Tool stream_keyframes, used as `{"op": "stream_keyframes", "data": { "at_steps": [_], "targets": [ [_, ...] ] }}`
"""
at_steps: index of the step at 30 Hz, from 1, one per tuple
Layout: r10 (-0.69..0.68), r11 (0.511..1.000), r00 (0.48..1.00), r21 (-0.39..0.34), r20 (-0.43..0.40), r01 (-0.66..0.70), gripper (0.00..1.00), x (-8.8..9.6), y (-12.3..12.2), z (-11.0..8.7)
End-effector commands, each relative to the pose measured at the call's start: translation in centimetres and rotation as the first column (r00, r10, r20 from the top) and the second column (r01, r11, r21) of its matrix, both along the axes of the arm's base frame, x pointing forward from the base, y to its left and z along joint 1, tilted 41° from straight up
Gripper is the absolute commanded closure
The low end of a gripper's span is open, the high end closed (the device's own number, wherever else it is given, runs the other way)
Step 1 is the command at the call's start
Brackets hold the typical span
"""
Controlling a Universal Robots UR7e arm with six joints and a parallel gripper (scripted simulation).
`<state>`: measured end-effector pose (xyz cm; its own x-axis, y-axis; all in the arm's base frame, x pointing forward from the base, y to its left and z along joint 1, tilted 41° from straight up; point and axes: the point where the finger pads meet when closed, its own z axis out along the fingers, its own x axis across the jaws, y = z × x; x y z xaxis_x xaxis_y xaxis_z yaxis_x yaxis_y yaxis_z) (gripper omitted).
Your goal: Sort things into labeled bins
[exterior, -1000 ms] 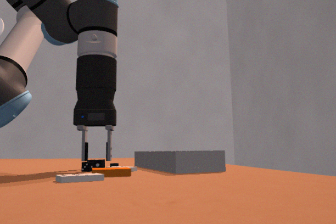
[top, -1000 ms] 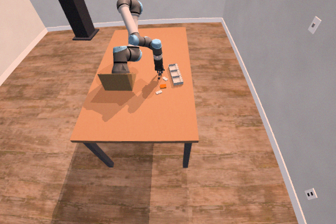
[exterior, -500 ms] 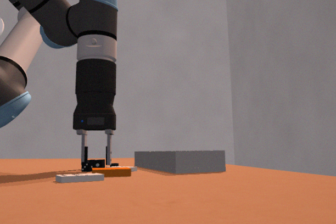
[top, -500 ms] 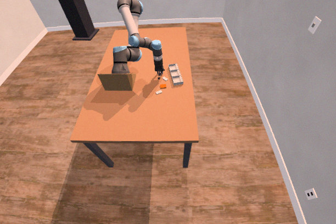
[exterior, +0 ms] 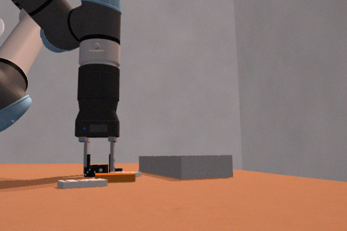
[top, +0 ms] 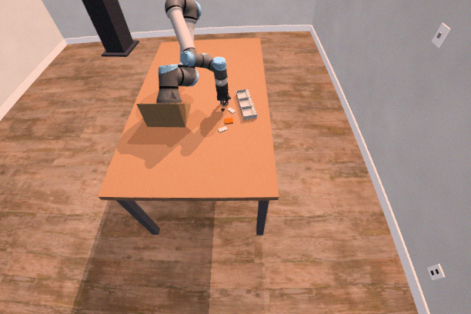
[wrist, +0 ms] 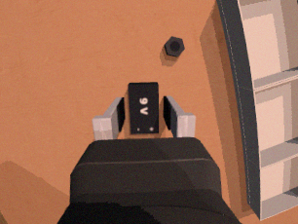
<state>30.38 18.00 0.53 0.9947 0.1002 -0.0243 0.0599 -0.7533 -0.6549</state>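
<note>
The pincer (top: pixel 224 103) (exterior: pixel 99 172) (wrist: pixel 143 107) stands open around 1 black 9 V battery (wrist: pixel 144 108) on the table (top: pixel 192 175) (exterior: pixel 198 205) (wrist: pixel 58 63), its long axis parallel to the 2 pads, 1 to its left and 1 to its right, so closing should grip its narrower width.

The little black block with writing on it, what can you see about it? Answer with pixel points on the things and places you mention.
The black block (exterior: pixel 101 168) (wrist: pixel 144 108) is a 9-volt battery, marked "9 V" in white, with two small pale dots near one end. It's a smooth-looking rectangular box, lying flat on the table (top: pixel 192 175) (exterior: pixel 227 205) (wrist: pixel 58 58). The gripper's open fingers stand on either side, with a gap at each side, so they aren't touching it.
</note>
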Motion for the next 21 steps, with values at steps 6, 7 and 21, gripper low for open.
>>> {"op": "stream_keyframes", "data": {
  "at_steps": [6, 7, 21],
  "targets": [
    [0.0, 1.0, 1.0, 0.0, 0.001, 0.0, 0.5, 0.04, -0.02, 0.01],
    [0.0, 1.0, 1.0, 0.0, 0.001, 0.0, 0.5, 0.04, -0.02, 0.01],
    [0.0, 1.0, 1.0, 0.0, 0.001, 0.0, 0.5, 0.04, -0.02, 0.01]
  ]
}}
